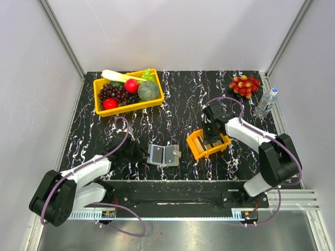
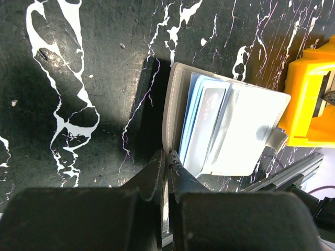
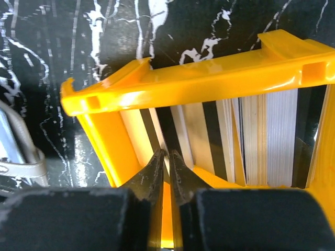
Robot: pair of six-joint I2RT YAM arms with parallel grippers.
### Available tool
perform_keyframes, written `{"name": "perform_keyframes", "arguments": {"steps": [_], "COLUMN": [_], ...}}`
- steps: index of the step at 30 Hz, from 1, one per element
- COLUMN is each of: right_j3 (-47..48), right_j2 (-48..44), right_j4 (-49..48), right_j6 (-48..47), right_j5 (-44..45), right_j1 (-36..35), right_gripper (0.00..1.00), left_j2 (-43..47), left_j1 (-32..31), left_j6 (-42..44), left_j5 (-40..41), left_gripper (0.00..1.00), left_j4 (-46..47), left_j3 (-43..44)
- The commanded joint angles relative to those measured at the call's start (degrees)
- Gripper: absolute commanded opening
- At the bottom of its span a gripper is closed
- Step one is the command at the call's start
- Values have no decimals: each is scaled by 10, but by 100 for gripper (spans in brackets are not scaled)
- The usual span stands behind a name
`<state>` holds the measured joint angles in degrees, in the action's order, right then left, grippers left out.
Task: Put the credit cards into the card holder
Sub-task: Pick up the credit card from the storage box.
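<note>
Your left pincer (image 2: 167, 159) together at the card holder (image 2: 246, 130), right pincer (image 3: 165, 157) nearly together among credit cards (image 3: 280, 136) in the orange tray (image 3: 199, 86), grip unclear

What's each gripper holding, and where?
Left gripper shut at card holder's near corner; hold unclear. Right gripper seems pinched on one card's edge inside orange tray.

Right of card holder (image 1: 164, 155) lies tray (image 1: 194, 146) holding credit cards (image 3: 280, 138).

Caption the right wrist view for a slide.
Right gripper, jaws nearly together, set among credit cards standing on edge in the orange tray.
</note>
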<state>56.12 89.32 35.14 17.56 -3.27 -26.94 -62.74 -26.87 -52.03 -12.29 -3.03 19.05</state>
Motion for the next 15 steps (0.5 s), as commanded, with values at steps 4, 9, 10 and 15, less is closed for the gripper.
{"name": "perform_keyframes", "arguments": {"steps": [4,9,10,15], "right_j3": [1,0,0,0], "right_j2": [-42,-38,-35,-25], "right_j4": [-29,-40,-44,-48], "right_j6": [5,14,15,21], "right_j5": [-78,-112,-120,-127], "right_j1": [-3,-3,-3,-3], "right_gripper": [10,10,10,13], "left_j2": [0,-4,-5,-6], "left_j1": [-2,-2,-2,-3], "left_j6": [6,6,6,6], "left_j5": [-12,-15,-15,-16], "left_gripper": [0,0,0,0], "left_j4": [26,28,28,28], "left_j3": [19,20,20,20]}}
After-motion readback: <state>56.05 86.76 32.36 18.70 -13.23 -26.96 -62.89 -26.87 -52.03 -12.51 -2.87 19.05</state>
